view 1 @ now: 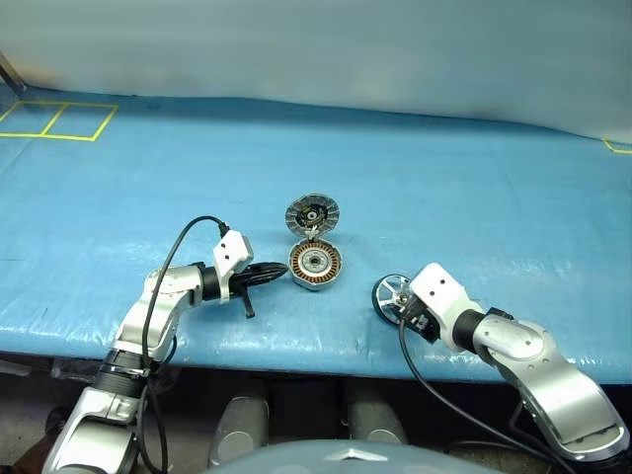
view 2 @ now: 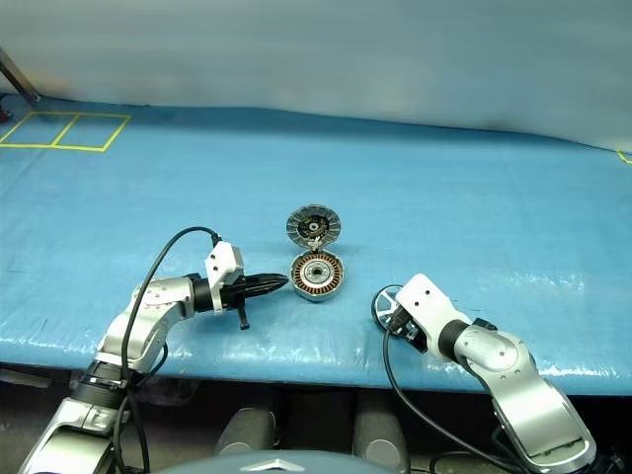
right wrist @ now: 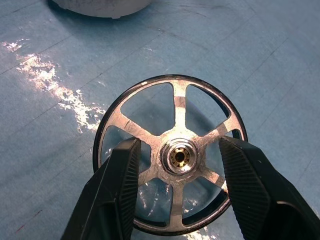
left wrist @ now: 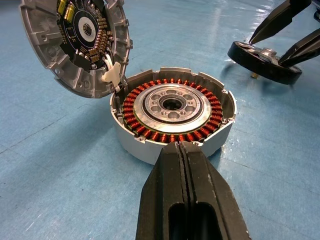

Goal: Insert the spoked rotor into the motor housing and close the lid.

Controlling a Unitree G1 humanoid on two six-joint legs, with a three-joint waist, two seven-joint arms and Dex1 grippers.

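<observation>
The motor housing [view 1: 316, 266] sits on the blue table, its copper windings and silver centre [left wrist: 172, 107] exposed. Its lid [view 1: 312, 213] stands tilted open on the far side, with the striped rim and dark centre [left wrist: 75, 45] facing up. My left gripper [view 1: 279, 273] is shut and empty, its tips against the housing's near wall [left wrist: 177, 146]. The spoked rotor [view 1: 390, 293] sits tilted, to the right of the housing. My right gripper [right wrist: 179, 145] hangs over it with its fingers [right wrist: 125, 170] apart on either side of the hub, and I see gaps between pads and hub.
The blue mat's front edge [view 1: 296, 346] runs just below both grippers. Yellow tape squares [view 1: 59, 120] mark the far left corner. A cable loops from each wrist [view 1: 168, 257]. A white glare shows on the mat beside the rotor.
</observation>
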